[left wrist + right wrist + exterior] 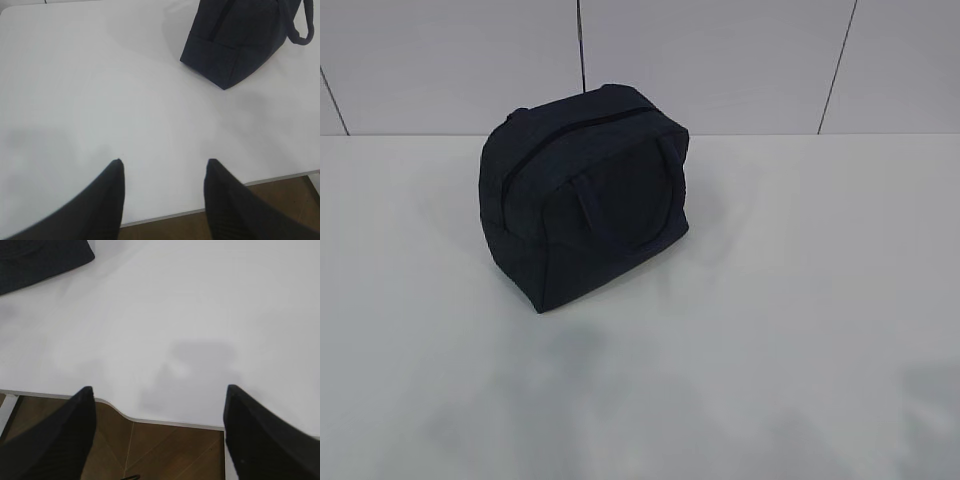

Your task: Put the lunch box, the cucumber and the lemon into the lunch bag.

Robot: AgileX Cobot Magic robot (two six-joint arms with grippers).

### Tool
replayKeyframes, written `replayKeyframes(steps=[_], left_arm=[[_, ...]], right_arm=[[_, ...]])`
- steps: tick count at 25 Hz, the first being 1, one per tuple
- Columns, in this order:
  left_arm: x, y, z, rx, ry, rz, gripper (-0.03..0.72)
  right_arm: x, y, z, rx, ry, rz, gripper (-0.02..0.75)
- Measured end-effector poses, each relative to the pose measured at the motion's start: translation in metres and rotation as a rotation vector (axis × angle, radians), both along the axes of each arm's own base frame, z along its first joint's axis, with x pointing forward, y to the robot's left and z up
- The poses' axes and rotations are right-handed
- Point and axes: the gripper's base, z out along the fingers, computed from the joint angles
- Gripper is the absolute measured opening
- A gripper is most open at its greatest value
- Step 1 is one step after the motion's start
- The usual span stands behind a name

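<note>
Lunch bag zipped shut mid-surface; no food items visible, likely packed. Left pincer and right pincer apart, empty, at near edge.

Table: white, matte, smooth top filling the exterior view from 3 o'clock round through 6 to 9, with faint grey shadows toward 6 o'clock; its pale front edge shows at 6 o'clock in both wrist views, with a curved notch at 7 o'clock in the right wrist view. Wall: light grey panels across 12 o'clock behind the table, split by thin dark seams. Floor: brown wood-look boards with fine joints, below the table edge at 6 o'clock in both wrist views.
</note>
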Motion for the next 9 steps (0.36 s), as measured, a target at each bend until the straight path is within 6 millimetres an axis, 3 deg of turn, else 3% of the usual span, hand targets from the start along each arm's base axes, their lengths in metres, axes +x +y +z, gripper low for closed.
replayKeyframes(steps=[9], left_arm=[[0.0,0.0,0.0,0.0,0.0,0.0,0.371]], right_arm=[[0.0001,0.0,0.0002,0.0,-0.002,0.0,0.589]])
